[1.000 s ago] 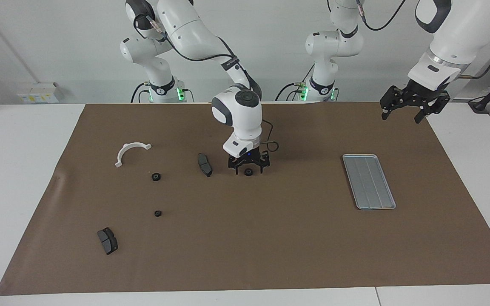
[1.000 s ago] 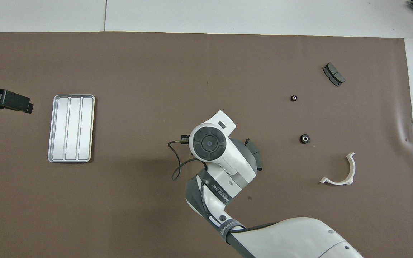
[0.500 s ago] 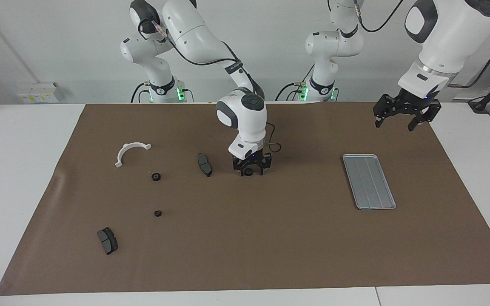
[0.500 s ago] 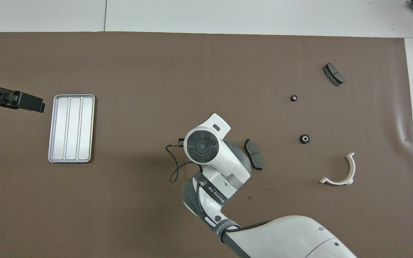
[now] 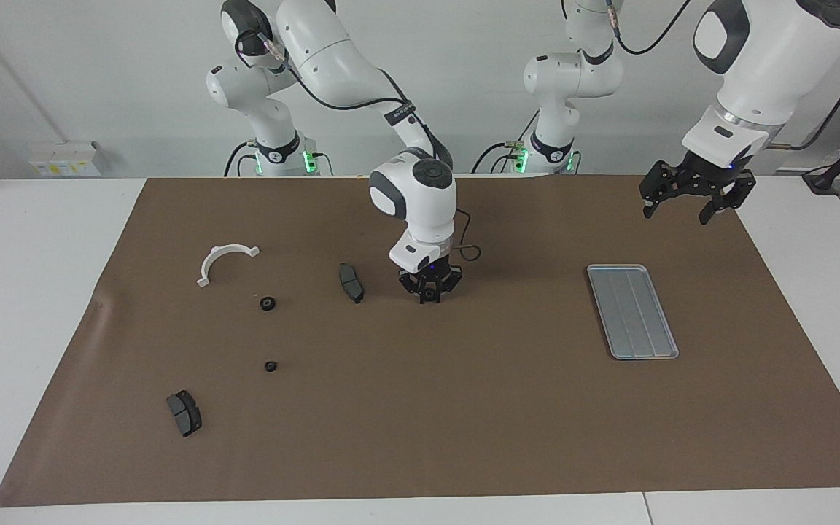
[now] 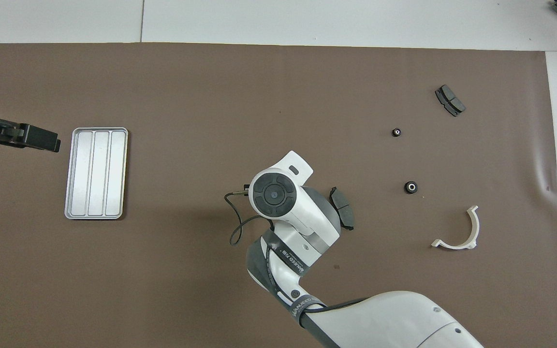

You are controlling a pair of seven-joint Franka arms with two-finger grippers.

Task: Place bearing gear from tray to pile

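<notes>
My right gripper (image 5: pixel 429 292) stands on the mat mid-table, shut on a small black bearing gear (image 5: pixel 428 296). In the overhead view the right wrist (image 6: pixel 273 193) hides both. The silver ridged tray (image 5: pixel 631 311) (image 6: pixel 95 172) lies bare toward the left arm's end. The pile is a loose scatter toward the right arm's end: a white half-ring bracket (image 5: pixel 224 260) (image 6: pixel 460 232) and two dark brake pads (image 5: pixel 351 282) (image 5: pixel 184 413). My left gripper (image 5: pixel 688 197) (image 6: pixel 32 137) hangs open in the air over the mat's corner beside the tray.
Two more small black gears (image 5: pixel 267 302) (image 5: pixel 270 366) lie on the brown mat among the pile's parts. One brake pad (image 6: pixel 342 214) sits right beside the right gripper. A black cable (image 6: pixel 240 220) loops off the right wrist.
The right gripper's fingers have closed in on the gear that lay between them, and its wrist has shifted slightly. The left gripper has moved a little toward the tray.
</notes>
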